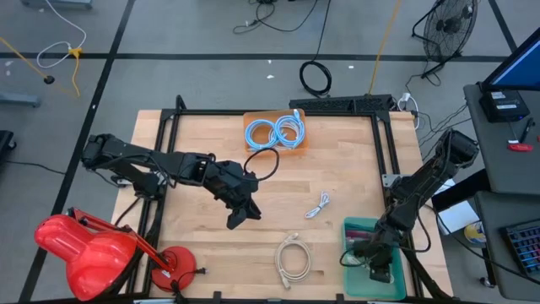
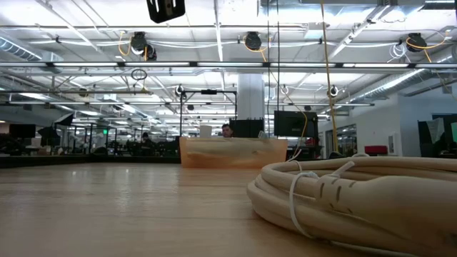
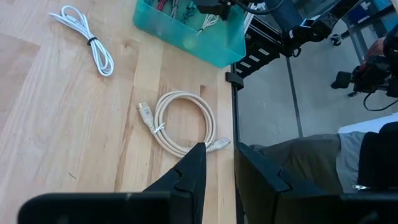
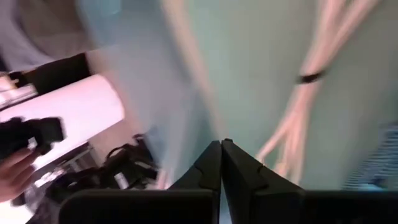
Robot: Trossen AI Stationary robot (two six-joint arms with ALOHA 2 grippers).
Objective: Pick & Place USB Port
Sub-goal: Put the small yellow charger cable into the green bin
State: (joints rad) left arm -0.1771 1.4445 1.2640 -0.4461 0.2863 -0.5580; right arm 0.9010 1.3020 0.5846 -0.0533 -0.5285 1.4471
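Over the teal bin (image 1: 359,228) at the bench's near right corner I see my right gripper (image 1: 380,268) lowered into it, fingers (image 4: 214,168) pressed tip to tip with nothing visible between them; bundled pale cables (image 4: 311,99) lie inside the bin just ahead of them. At mid-bench, my left gripper (image 1: 239,216) hangs above the wood (image 1: 194,245), its fingers (image 3: 193,171) parted by a narrow gap, and I see nothing held between them. Below it, toward the near edge, rests a coiled beige cable (image 1: 293,257), the same coil that fills the right of the low view (image 2: 357,196). A small white cable (image 1: 318,205), tied in a bundle, lies apart from it farther back toward mid-bench. Against the far edge sits an orange tray (image 1: 253,145) holding coiled blue cables (image 1: 275,132), and a black cable loop (image 1: 263,163) on my left arm hangs in front of the tray.
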